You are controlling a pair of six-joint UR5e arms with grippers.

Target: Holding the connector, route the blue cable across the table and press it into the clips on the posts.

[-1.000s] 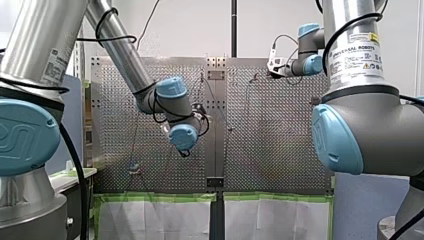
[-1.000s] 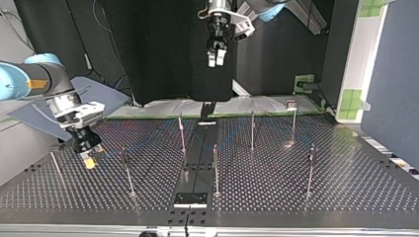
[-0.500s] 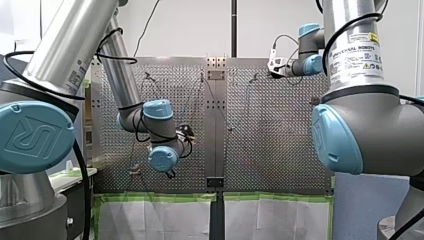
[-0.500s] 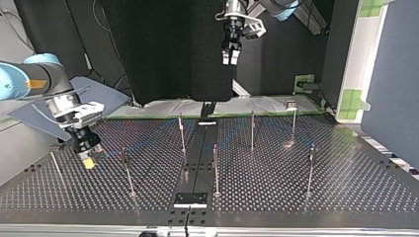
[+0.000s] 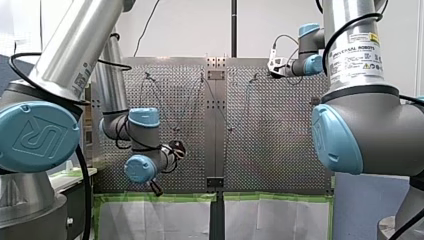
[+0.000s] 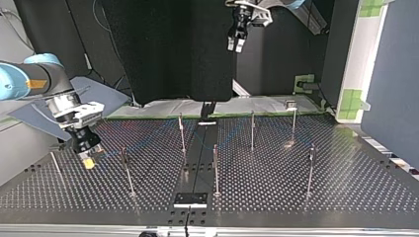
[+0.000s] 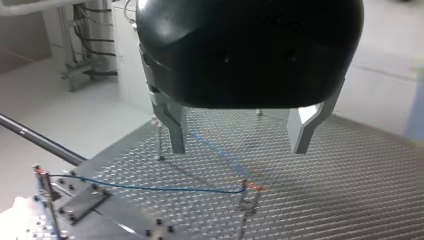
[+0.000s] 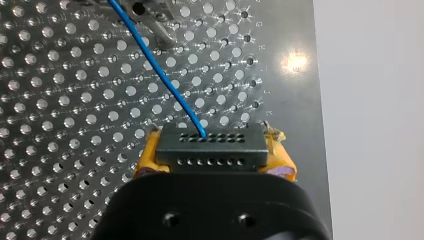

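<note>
The right claw (image 6: 88,161) grips the connector (image 8: 210,147) between yellow pads, low over the desk (image 6: 346,187) at the top view's left. The cable (image 8: 160,75) runs from it across the posts (image 6: 216,168). A hard pull may tear the thin cable out of the connector or unseat it from a post. The left claw (image 7: 239,147) hangs wide and bare, high up, too far to press anything. No containers show.
</note>
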